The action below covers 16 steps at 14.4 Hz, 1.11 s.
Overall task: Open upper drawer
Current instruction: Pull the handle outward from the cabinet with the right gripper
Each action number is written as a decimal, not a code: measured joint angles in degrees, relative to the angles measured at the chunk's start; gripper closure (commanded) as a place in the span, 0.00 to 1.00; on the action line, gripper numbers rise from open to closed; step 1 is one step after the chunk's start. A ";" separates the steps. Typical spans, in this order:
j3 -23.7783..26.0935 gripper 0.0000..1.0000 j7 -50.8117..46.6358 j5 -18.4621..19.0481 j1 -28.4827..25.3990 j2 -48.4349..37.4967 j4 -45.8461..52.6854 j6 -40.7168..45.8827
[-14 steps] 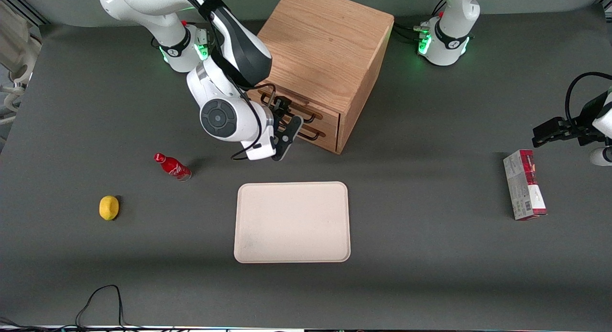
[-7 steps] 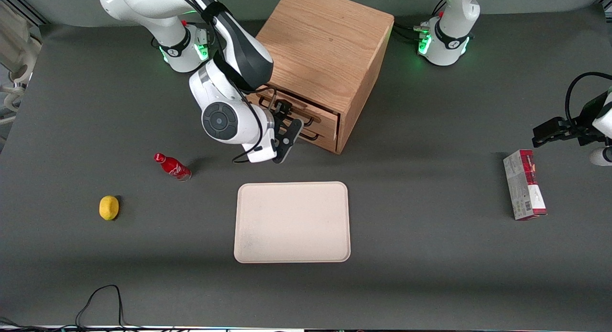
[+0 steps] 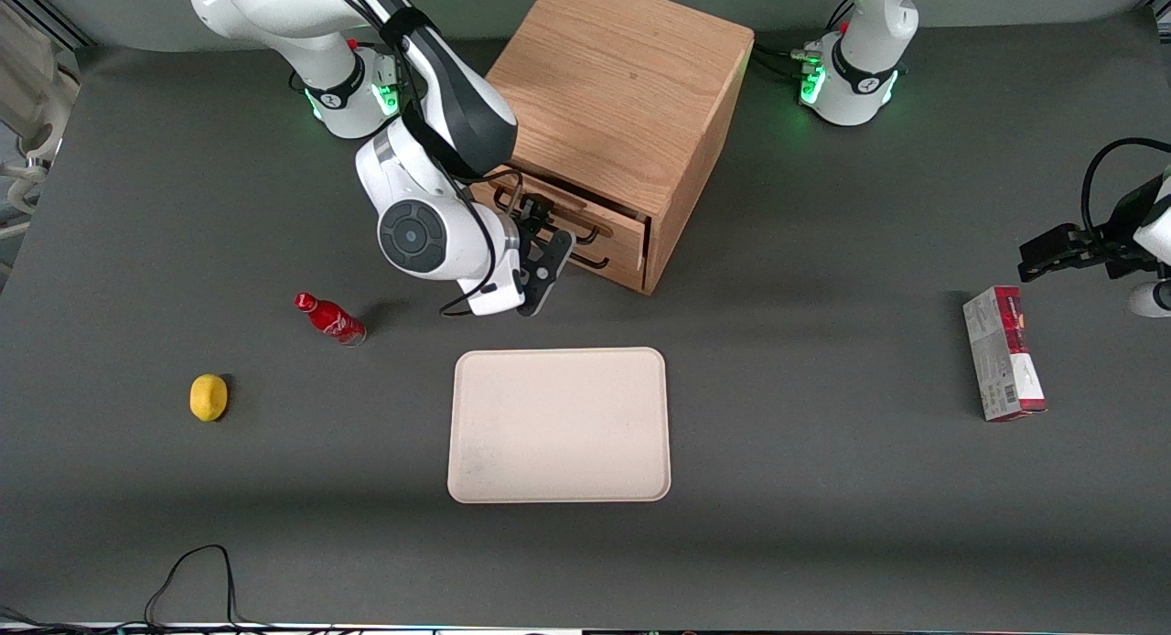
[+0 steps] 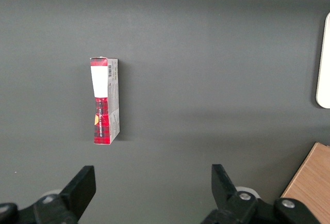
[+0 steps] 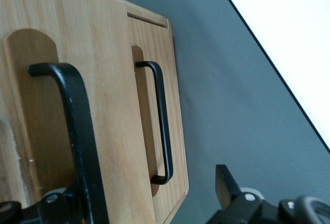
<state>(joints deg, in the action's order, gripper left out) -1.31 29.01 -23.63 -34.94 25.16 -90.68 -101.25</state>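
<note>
The wooden cube cabinet [image 3: 622, 86] stands at the back of the table. Its upper drawer [image 3: 585, 216] sits out a little from the cabinet face, with a dark gap showing above its front. In the right wrist view the upper drawer's front [image 5: 108, 95] stands nearer than the lower drawer's front [image 5: 172, 131], and its black wire handle [image 5: 77, 131] runs close by one finger. The lower drawer's handle [image 5: 161, 126] is free. My right gripper [image 3: 542, 242] is in front of the drawers, open, with the upper handle between its fingers [image 5: 225, 180].
A cream tray [image 3: 559, 425] lies nearer the front camera than the cabinet. A small red bottle [image 3: 329, 318] and a yellow lemon [image 3: 209, 397] lie toward the working arm's end. A red-and-white box [image 3: 1002, 365] lies toward the parked arm's end, also in the left wrist view [image 4: 105, 100].
My right gripper and wrist have shifted slightly away from the cabinet face, and the upper drawer front has come out a little with them.
</note>
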 measured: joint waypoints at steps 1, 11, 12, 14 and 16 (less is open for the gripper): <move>-0.01 0.00 0.04 0.00 0.37 0.00 0.01 -0.04; -0.07 0.00 0.53 1.55 1.97 -0.01 0.81 -2.38; -0.09 0.00 0.54 2.00 1.98 -0.01 1.07 -2.52; -0.18 0.00 0.56 2.38 2.05 -0.01 1.27 -3.22; -0.24 0.00 0.58 2.47 2.31 0.00 1.31 -3.41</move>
<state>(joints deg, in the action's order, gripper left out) -1.55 29.59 -21.15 -32.63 25.16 -89.36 -104.65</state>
